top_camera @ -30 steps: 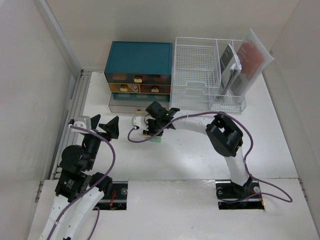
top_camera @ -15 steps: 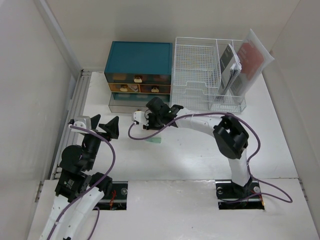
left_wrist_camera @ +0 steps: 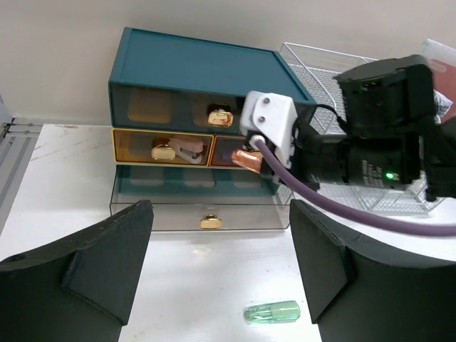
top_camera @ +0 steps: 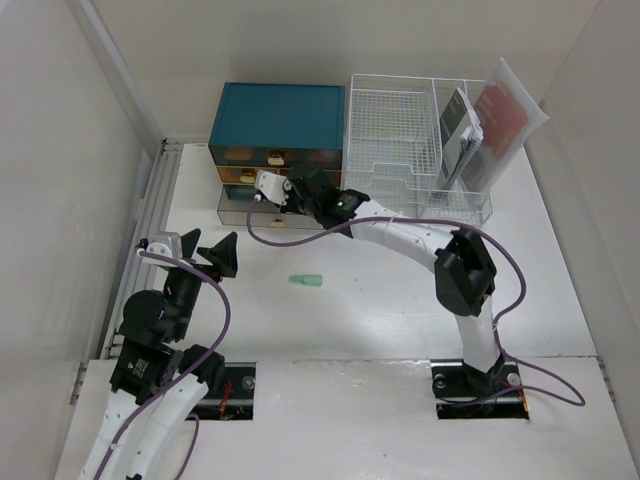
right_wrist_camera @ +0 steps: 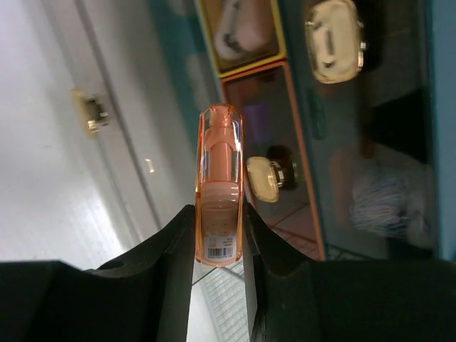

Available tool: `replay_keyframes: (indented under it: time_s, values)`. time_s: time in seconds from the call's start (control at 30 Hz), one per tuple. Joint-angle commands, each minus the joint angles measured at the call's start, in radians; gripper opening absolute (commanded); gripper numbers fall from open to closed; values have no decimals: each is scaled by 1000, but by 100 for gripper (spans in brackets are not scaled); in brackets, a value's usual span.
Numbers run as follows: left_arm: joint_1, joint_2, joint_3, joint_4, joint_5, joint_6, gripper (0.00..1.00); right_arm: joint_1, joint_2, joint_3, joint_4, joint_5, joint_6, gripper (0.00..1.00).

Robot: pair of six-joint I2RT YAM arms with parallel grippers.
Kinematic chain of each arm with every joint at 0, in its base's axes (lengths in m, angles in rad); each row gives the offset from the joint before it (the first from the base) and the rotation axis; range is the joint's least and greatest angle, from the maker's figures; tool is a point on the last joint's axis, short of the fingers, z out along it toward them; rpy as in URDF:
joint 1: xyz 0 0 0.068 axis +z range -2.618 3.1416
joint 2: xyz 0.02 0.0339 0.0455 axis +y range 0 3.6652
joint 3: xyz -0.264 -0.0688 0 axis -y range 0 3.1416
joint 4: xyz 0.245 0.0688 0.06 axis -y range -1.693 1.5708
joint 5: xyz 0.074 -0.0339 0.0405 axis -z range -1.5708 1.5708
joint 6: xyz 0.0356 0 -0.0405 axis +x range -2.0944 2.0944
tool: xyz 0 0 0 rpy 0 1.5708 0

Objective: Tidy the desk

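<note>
My right gripper [right_wrist_camera: 219, 235] is shut on a slim orange transparent stationery piece [right_wrist_camera: 219, 178] with a barcode label. It holds the piece [left_wrist_camera: 247, 158] just in front of the middle right drawer [right_wrist_camera: 263, 164] of the teal drawer box [top_camera: 277, 125]. A small green transparent capsule-shaped piece [top_camera: 307, 281] lies on the white desk [top_camera: 400, 300], also in the left wrist view [left_wrist_camera: 272, 312]. At the desk's left, my left gripper [top_camera: 222, 255] hangs open and empty, with the green piece low between its fingers [left_wrist_camera: 107, 249].
The box's clear bottom drawer [left_wrist_camera: 203, 214] juts out toward me with a gold knob. A white wire-mesh file rack [top_camera: 395, 150] stands right of the box, holding notebooks [top_camera: 460, 135] in its right slots. The right arm's purple cable [top_camera: 290, 238] loops above the desk.
The right arm has moved from above the green piece up and back to the drawer box front, carrying the orange piece. The green piece now lies uncovered. The left arm has not moved.
</note>
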Motion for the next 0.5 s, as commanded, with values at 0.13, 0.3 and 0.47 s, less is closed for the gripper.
replay_keyframes:
  time_s: [0.13,0.3,0.47]
  values:
    - [-3,-10,2,44,-6,8,75,-60,116,175,-23,101,14,42]
    - [-3,-10,2,44,-6,8,76,-72,128,185,-52,64,23,60]
    - [-3,-10,2,44,-6,8,76,-72,30,148,-82,-55,63,60]
